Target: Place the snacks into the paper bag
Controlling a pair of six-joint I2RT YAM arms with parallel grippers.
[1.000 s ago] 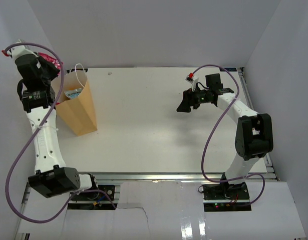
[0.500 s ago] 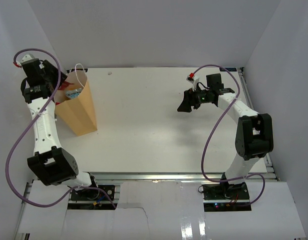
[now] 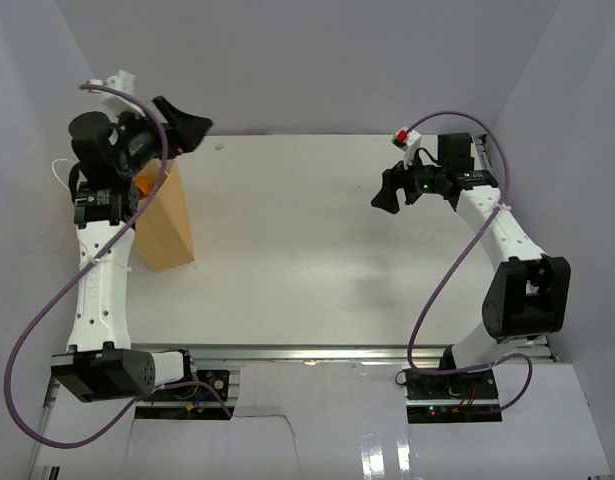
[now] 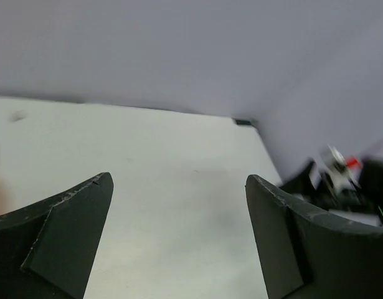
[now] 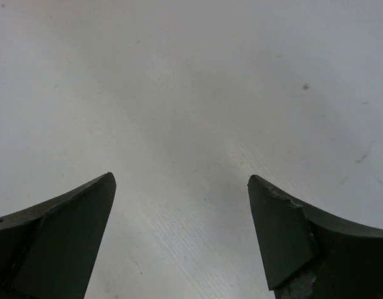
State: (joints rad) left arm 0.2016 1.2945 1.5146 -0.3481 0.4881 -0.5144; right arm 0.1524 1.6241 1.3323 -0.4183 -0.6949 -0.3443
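Observation:
The tan paper bag (image 3: 167,228) stands upright at the table's far left, its mouth partly hidden behind my left arm. One white cord handle (image 3: 57,168) sticks out to the left. An orange-red snack packet shows inside the bag's mouth. My left gripper (image 3: 197,126) is raised above and just right of the bag's top, pointing right, open and empty. In the left wrist view the left gripper (image 4: 179,179) spans only bare table. My right gripper (image 3: 384,197) hovers over the far right of the table, open and empty. Beneath the right gripper (image 5: 180,177) there is only the white table top.
White walls close in the table at the back and both sides. A metal rail (image 3: 387,352) runs along the near edge and another rail (image 3: 490,165) along the right side. My right arm (image 4: 340,180) shows blurred in the left wrist view.
A second ago my left gripper held a red-pink packet above the bag. It then dipped to the bag's mouth, opened, and has lifted away to the right, empty. My right gripper rose slightly and opened wider.

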